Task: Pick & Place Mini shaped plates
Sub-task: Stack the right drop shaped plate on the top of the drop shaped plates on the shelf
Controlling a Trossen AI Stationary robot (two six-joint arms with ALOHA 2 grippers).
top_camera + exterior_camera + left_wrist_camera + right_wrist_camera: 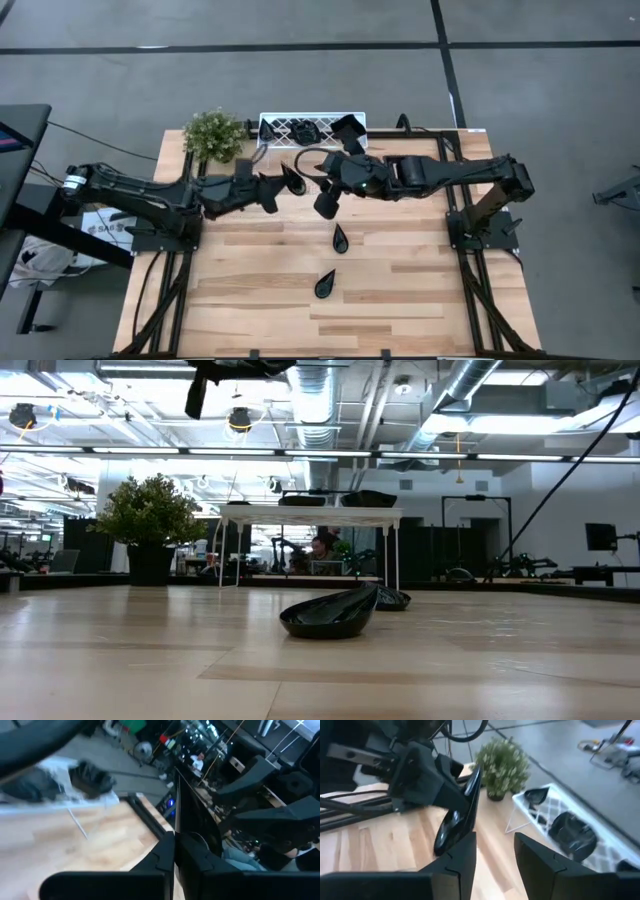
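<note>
Above the back of the wooden table [400,290], the left gripper [272,192] is clamped on a glossy black teardrop dish [292,178]. The right gripper [318,178] faces it, fingers apart, empty. Two more teardrop dishes [340,238] lie mid-table; others sit on the white lattice tray [275,128].

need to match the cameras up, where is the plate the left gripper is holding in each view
high view: the held plate, a black teardrop, is at the left gripper, just below the white tray.
low view: not in it.
left wrist view: edge-on, clamped between the fingers.
right wrist view: centre, in the other arm's grip.
shared landmark: the potted plant.
</note>
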